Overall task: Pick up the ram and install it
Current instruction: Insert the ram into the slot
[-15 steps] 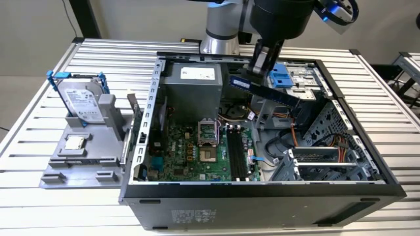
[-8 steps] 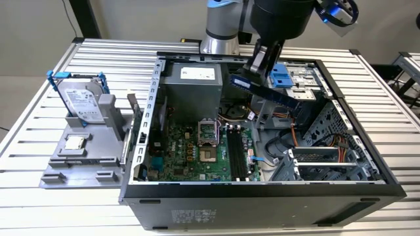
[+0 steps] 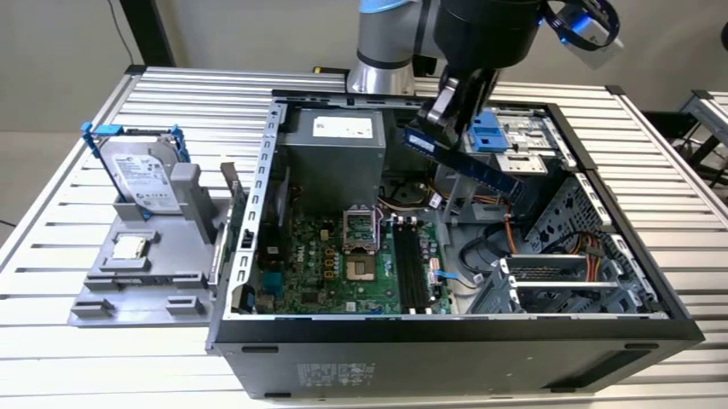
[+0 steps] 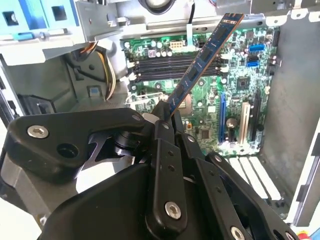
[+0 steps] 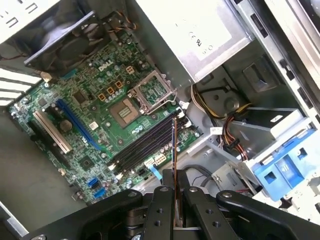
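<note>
The arm [image 3: 483, 34] is seen coming down from 12 o'clock in the exterior view, its wrist tipped over the open computer case [image 3: 455, 328]. The jaws are clamped on the ram some way in from one end. It is held tilted in the air with its longer free end slanted toward 4 o'clock, between the power supply [image 3: 330, 158] and the blue drive bracket [image 3: 492, 132]. In the second wrist view the ram [image 4: 200, 62] is shown jutting out from between the black fingers [image 4: 162, 145] above the motherboard [image 4: 235, 85]. In the first wrist view the ram [image 5: 174, 150] is seen edge-on, apart from the memory slots [image 5: 145, 145]. These slots [image 3: 412, 264] are set at 3 o'clock of the processor socket [image 3: 358, 226], hemmed in by cables [image 3: 512, 247] and the drive cage [image 3: 557, 273] on their 3 o'clock side. White labels on the power supply and on the hard drive [image 3: 142, 175] carry print that cannot be made out. The hard drive and a processor chip [image 3: 129, 247] are kept on a grey tray [image 3: 125, 294] on the bench [image 3: 68, 358], at 9 o'clock of the case.
</note>
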